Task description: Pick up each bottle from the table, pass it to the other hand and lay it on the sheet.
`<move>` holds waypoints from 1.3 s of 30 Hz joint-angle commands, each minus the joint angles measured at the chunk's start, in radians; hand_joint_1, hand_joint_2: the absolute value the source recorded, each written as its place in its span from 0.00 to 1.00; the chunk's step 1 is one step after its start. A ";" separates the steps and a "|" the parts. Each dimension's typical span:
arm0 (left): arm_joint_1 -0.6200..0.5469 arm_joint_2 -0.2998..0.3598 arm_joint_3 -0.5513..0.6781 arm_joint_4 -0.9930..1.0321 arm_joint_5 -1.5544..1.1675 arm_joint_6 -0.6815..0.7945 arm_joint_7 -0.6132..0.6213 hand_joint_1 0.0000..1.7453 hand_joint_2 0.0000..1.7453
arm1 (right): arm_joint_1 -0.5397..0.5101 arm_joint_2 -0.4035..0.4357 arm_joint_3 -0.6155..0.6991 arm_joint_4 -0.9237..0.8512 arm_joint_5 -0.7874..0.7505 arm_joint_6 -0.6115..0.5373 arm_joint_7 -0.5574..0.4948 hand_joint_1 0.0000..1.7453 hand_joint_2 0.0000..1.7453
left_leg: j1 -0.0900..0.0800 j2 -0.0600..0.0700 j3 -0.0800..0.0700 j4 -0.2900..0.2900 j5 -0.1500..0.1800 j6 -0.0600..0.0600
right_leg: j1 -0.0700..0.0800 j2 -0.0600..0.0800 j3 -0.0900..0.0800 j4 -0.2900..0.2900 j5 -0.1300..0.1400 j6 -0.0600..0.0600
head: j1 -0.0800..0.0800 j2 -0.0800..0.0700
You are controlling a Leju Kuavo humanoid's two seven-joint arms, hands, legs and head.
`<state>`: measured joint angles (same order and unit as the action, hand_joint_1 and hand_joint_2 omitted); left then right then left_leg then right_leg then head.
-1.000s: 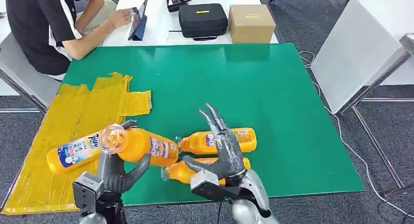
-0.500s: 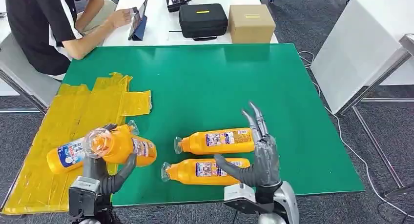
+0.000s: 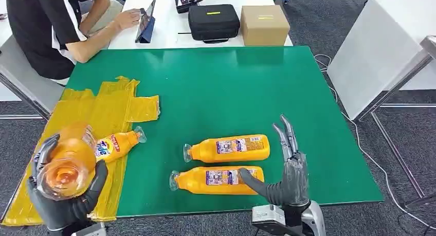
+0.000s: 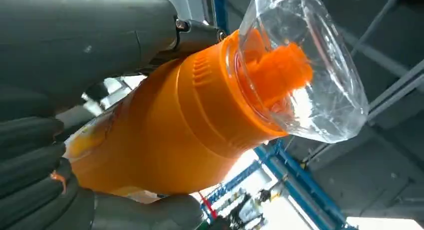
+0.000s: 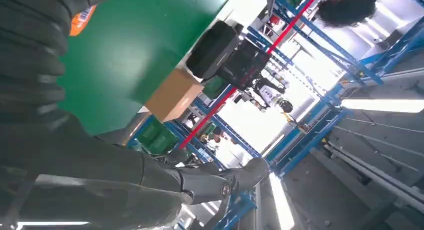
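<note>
Left hand (image 3: 64, 195) grips an orange bottle (image 3: 67, 166) lifted off the table, fingers wrapped round its body, clear cap end toward the head camera, over the near left corner above the yellow sheet (image 3: 77, 128). In the left wrist view the thumb and dark fingers (image 4: 35, 175) clamp the orange body and the clear cap (image 4: 305, 69) sticks out past the hand. A second bottle with a blue label (image 3: 117, 143) lies on the sheet, cap toward the green table (image 3: 231, 87), just beyond the held one. Two more orange bottles lie on the green top, side by side, caps pointing left: far one (image 3: 229, 147), near one (image 3: 216, 179). Right hand (image 3: 288, 174) is at the near edge just right of those two, fingers apart and pointing up, thumb out toward the near bottle, holding nothing; whether the thumb touches it, cannot tell. Beyond the green top, a white table (image 3: 169, 20) carries a black case (image 3: 213, 21), a cardboard box (image 3: 265, 24) and a tablet (image 3: 146, 21). A seated person in a dark top (image 3: 46, 25) reaches a hand to the tablet. Grey carpet floor (image 3: 401, 138) to the right.
</note>
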<state>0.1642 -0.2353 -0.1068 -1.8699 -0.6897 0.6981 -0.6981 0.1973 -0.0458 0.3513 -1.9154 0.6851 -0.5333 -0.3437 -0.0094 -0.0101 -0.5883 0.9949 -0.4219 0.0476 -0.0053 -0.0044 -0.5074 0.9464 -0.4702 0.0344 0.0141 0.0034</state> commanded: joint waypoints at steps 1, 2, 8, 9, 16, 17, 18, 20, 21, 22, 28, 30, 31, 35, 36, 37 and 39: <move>-0.001 -0.025 0.058 -0.039 -0.002 0.000 0.000 1.00 1.00 | -0.031 -0.016 0.014 0.058 -0.005 -0.004 -0.001 0.00 1.00 | 0.001 0.003 0.003 -0.001 -0.002 -0.003 | 0.000 0.003 0.003 -0.001 0.000 -0.001 | 0.000 0.000; -0.001 -0.025 0.058 -0.039 -0.002 0.000 0.000 1.00 1.00 | -0.031 -0.016 0.014 0.058 -0.005 -0.004 -0.001 0.00 1.00 | 0.001 0.002 0.003 -0.001 -0.001 -0.002 | 0.000 0.002 0.003 -0.001 0.000 -0.001 | 0.000 0.000; -0.001 -0.025 0.058 -0.039 -0.002 0.000 0.000 1.00 1.00 | -0.031 -0.016 0.014 0.058 -0.005 -0.004 -0.001 0.00 1.00 | 0.000 0.002 0.002 -0.001 -0.001 -0.002 | 0.000 0.002 0.002 -0.001 0.000 -0.001 | 0.000 0.000; -0.009 -0.038 0.071 -0.071 -0.038 0.000 0.000 1.00 1.00 | -0.040 -0.017 0.014 0.063 -0.009 -0.006 0.000 0.00 1.00 | 0.000 0.001 0.001 -0.001 0.000 -0.002 | 0.000 0.001 0.001 -0.001 0.000 0.000 | 0.000 0.000; -0.076 -0.096 0.140 -0.001 -0.513 0.000 0.000 1.00 1.00 | -0.038 -0.026 0.024 0.094 -0.025 -0.030 -0.001 0.00 1.00 | 0.001 0.001 0.003 -0.001 -0.001 -0.003 | 0.001 0.000 0.003 -0.002 0.000 -0.001 | 0.000 0.000; -0.090 -0.114 0.165 0.002 -0.612 0.000 0.000 1.00 1.00 | -0.039 -0.023 0.027 0.098 -0.024 -0.024 -0.001 0.00 1.00 | 0.000 0.000 0.003 -0.001 0.000 -0.002 | 0.000 -0.001 0.003 -0.002 0.000 -0.001 | 0.000 0.000; -0.104 -0.114 0.165 0.004 -0.708 0.000 0.018 1.00 1.00 | -0.046 -0.019 0.029 0.103 -0.021 -0.019 0.001 0.00 1.00 | 0.001 0.000 0.005 -0.001 -0.001 -0.003 | 0.000 -0.001 0.004 -0.002 0.000 -0.001 | 0.000 0.000; -0.136 0.044 0.106 0.025 -0.881 0.000 0.188 1.00 1.00 | -0.072 -0.018 0.041 0.119 -0.018 0.001 0.014 0.00 1.00 | 0.000 0.000 0.003 -0.001 0.000 -0.002 | 0.000 0.000 0.002 -0.001 0.000 -0.001 | 0.000 0.000; -0.145 0.028 0.170 0.062 -0.881 0.000 0.091 1.00 1.00 | -0.085 -0.016 0.041 0.126 -0.019 0.007 0.018 0.00 1.00 | 0.000 0.001 0.005 -0.002 0.000 -0.003 | 0.000 0.001 0.004 -0.002 0.000 -0.001 | 0.000 0.000; -0.148 0.052 0.239 0.098 -0.881 0.000 0.004 0.98 1.00 | -0.094 -0.016 0.043 0.131 -0.019 0.017 0.023 0.00 1.00 | 0.000 0.003 0.006 -0.003 0.000 -0.004 | 0.000 0.002 0.004 -0.002 0.001 -0.001 | 0.000 0.000; -0.867 0.359 -1.147 0.985 -0.881 -0.056 1.396 1.00 1.00 | -0.101 0.011 0.044 0.148 -0.007 0.072 0.013 0.00 1.00 | 0.002 -0.029 0.001 0.000 0.007 -0.002 | 0.001 -0.029 0.003 0.000 -0.002 -0.001 | 0.001 0.000; -0.877 0.298 -1.137 1.081 -0.881 -0.094 1.375 1.00 1.00 | -0.126 0.015 0.069 0.164 0.003 0.111 0.020 0.00 1.00 | 0.003 -0.034 0.000 0.001 0.011 -0.005 | 0.000 -0.035 -0.008 -0.001 -0.004 -0.004 | 0.000 0.000; -0.886 0.276 -1.082 1.111 -0.881 -0.100 1.322 1.00 1.00 | -0.136 0.015 0.082 0.176 0.000 0.121 0.020 0.00 1.00 | 0.004 -0.042 -0.003 -0.001 0.014 -0.005 | 0.000 -0.042 -0.007 -0.003 -0.002 -0.004 | -0.001 0.000; -0.930 0.232 -0.973 1.167 -0.881 -0.162 1.258 1.00 1.00 | -0.137 0.018 0.096 0.198 -0.011 0.131 0.021 0.00 1.00 | 0.001 0.003 0.005 -0.003 0.007 -0.007 | -0.001 0.003 -0.007 -0.002 0.005 -0.004 | 0.000 0.000; -0.932 0.228 -0.945 1.170 -0.881 -0.167 1.241 1.00 1.00 | -0.132 0.019 0.095 0.197 -0.010 0.134 0.023 0.00 1.00 | 0.000 0.007 0.002 -0.002 0.005 -0.006 | -0.001 0.008 0.001 0.002 0.006 -0.004 | 0.001 0.000; -0.933 0.222 -0.892 1.175 -0.881 -0.183 1.228 1.00 1.00 | -0.124 0.024 0.092 0.195 -0.008 0.145 0.027 0.00 1.00 | 0.001 0.007 -0.001 0.000 0.006 -0.007 | 0.000 0.008 -0.002 0.003 0.007 -0.004 | 0.002 0.000; -0.935 0.219 -0.851 1.183 -0.881 -0.211 1.219 1.00 1.00 | -0.117 0.032 0.088 0.194 -0.002 0.161 0.029 0.00 1.00 | 0.000 0.006 -0.003 0.000 0.006 -0.007 | -0.001 0.008 -0.005 0.004 0.006 -0.005 | 0.002 0.000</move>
<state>-0.6090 -0.0225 -0.9408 -0.9669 -1.5679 0.5471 0.7203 0.0975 -0.0283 0.4181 -1.8059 0.6806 -0.4055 -0.3250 -0.0113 -0.0043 -0.5939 0.9954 -0.4143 0.0429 -0.0072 0.0036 -0.5144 0.9505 -0.4629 0.0305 0.0156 0.0031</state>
